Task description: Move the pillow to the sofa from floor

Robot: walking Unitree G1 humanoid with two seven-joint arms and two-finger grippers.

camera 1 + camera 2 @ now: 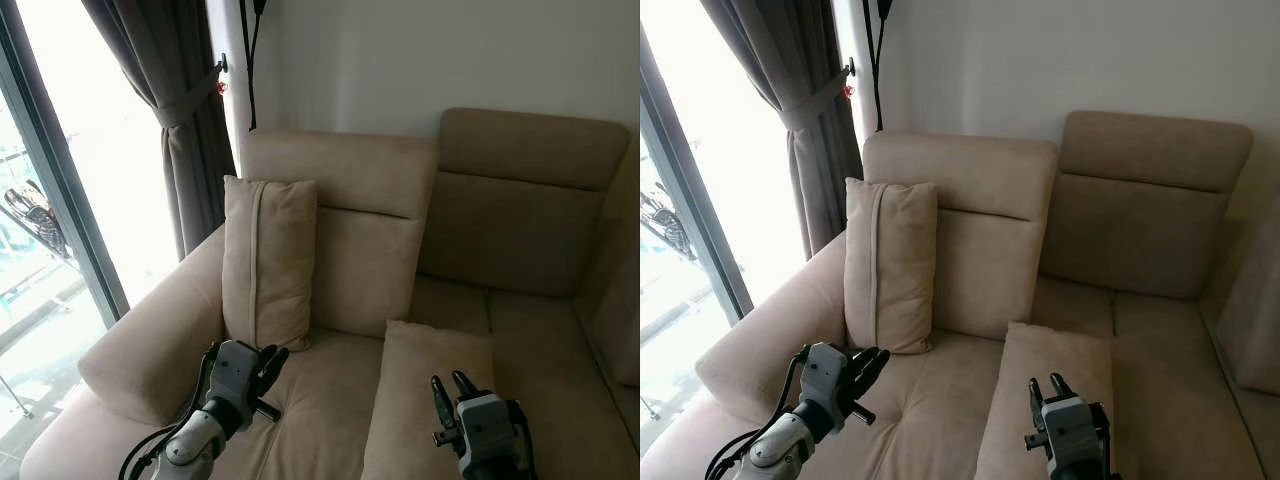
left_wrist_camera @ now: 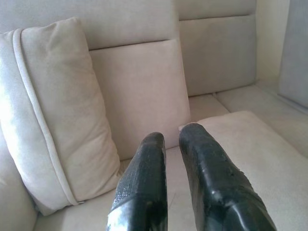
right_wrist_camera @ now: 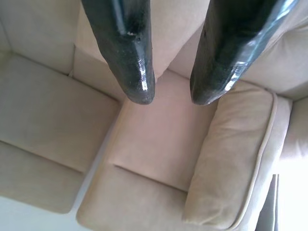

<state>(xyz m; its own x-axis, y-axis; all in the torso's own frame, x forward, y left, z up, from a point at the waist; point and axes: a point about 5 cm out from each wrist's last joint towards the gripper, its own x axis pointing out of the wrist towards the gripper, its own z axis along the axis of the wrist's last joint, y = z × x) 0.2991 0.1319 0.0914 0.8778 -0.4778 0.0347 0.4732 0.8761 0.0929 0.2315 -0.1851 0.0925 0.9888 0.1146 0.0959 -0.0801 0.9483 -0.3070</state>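
Note:
A beige pillow (image 1: 430, 395) lies flat on the sofa seat (image 1: 320, 400), its near end low between my arms. A second beige pillow (image 1: 268, 262) stands upright against the sofa back by the left armrest (image 1: 150, 350). My left gripper (image 1: 270, 362) hovers over the seat just in front of the upright pillow (image 2: 53, 115), its fingers a narrow gap apart and holding nothing. Over the flat pillow's near end, my right gripper (image 1: 452, 385) is open and empty; the right wrist view looks along its fingers (image 3: 132, 57) at the sofa back.
The beige sofa has a taller backrest section (image 1: 530, 200) to the right and another cushion (image 1: 625, 310) at the far right edge. A dark curtain (image 1: 180, 110) and a bright window (image 1: 60, 200) stand to the left, beyond the armrest.

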